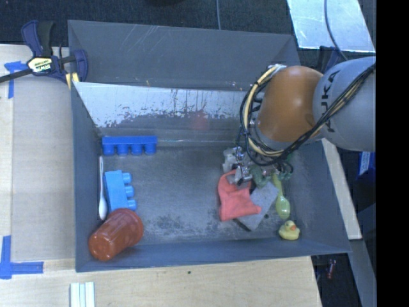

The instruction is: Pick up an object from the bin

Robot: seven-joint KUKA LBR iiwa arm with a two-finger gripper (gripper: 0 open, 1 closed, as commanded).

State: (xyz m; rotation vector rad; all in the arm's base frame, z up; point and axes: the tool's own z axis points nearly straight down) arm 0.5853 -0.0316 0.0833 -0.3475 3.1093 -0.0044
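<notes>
In the camera view, the arm (345, 107) reaches into the grey metal bin (179, 56) from the right, its orange wrist cover (287, 110) ringed by black and yellow cables. The gripper (239, 171) is down over the right half of the bin floor, at the upper edge of a red, soft-looking crumpled piece (235, 203). It seems to touch that piece, but whether it is open or closed round it cannot be told.

The red piece lies on a flat grey piece (262, 211) with a dark edge. Just to the right is a yellow-green elongated thing (282, 203), and a yellow rubber duck (289, 230) sits near the front right corner.

Well apart, on the left side, a long blue studded brick (130, 146) lies by the back wall. A lighter blue brick (120, 190) lies just beside a white spoon (101, 190). A red-brown cup (116, 235) lies tipped in the front left corner.
</notes>
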